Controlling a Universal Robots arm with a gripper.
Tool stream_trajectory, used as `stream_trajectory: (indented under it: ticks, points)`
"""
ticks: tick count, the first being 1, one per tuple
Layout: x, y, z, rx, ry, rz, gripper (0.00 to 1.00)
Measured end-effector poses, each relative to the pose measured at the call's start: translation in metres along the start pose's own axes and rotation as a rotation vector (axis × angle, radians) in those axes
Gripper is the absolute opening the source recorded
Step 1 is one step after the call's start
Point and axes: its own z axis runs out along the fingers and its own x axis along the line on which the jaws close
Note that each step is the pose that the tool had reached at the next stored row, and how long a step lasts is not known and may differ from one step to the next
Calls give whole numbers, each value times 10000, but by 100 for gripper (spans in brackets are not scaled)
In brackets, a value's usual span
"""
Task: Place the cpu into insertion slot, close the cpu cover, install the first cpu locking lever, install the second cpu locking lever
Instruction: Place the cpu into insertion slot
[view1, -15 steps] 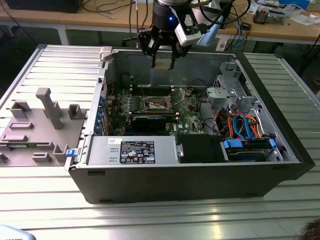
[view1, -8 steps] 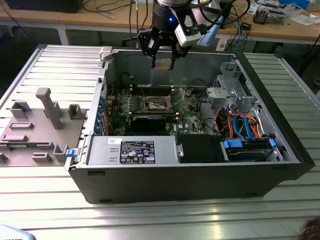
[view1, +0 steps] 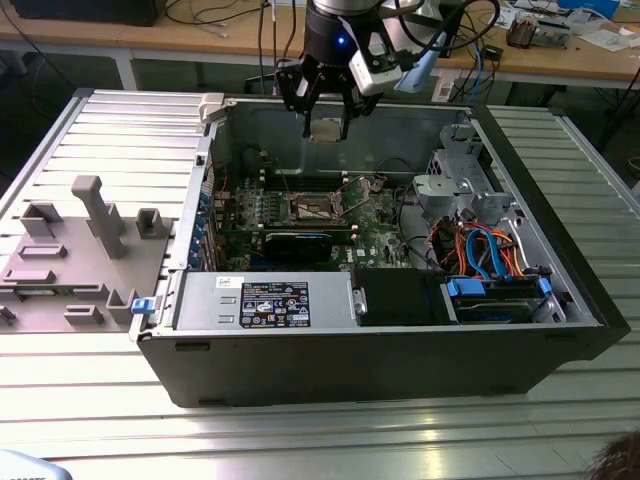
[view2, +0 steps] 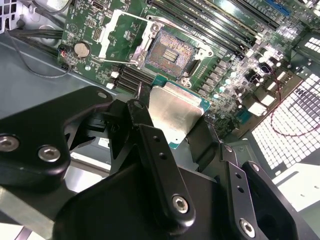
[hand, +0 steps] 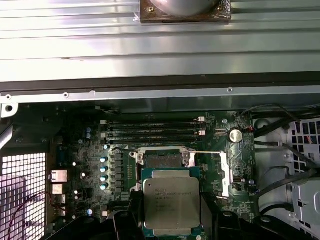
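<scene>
Currently my black two-jaw gripper (view1: 327, 113) is clamped on the cpu (view2: 176, 111), a small flat square chip with a shiny silver-grey top; fingers (view2: 138, 114) press 2 opposite edges. It hangs above the green motherboard (view1: 378, 222) inside the open grey computer case (view1: 350, 372), clear of the dark-centred square insertion slot (view2: 172, 54). The thin silvery cpu cover (view2: 108, 36) lies flipped open beside the slot.

Both wrist views well above insertion slot (view2: 172, 52) (hand: 162, 159)
</scene>
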Motion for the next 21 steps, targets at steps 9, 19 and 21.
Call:
stream_trajectory:
  ticks: [9,19,21]
  points:
    - [0,-2,24,0,-1,0,55]
    - [-1,-4,46,0,0,1,55]
    - [-1,-5,50,0,0,0,55]
